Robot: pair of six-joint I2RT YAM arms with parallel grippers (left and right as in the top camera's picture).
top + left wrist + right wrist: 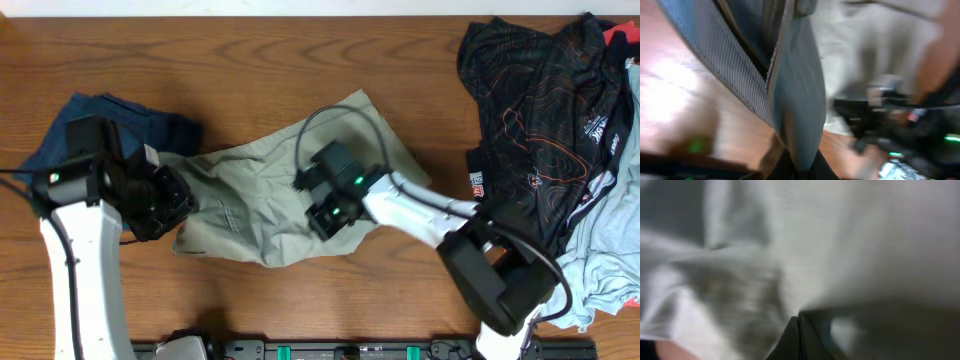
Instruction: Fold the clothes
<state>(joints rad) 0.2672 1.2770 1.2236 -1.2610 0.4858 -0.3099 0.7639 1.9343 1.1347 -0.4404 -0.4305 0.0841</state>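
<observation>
Right gripper (328,216): fingers pressed together, pinching a fold of the khaki shorts (255,185) at their 4 o'clock side. Left gripper (170,200): closed on the shorts' 9 o'clock edge, striped blue lining showing there; wrist view is blurred. Shorts lie crumpled at the middle of the table (250,50). Navy shorts (130,115) just beside at 10 o'clock. Black shirt (545,110) at 2 o'clock and light blue garment (610,255) at 4 o'clock, both apart.

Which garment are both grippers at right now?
The khaki shorts in the centre: left gripper at their left edge, right gripper on their middle. Navy shorts and black shirt lie aside.
</observation>
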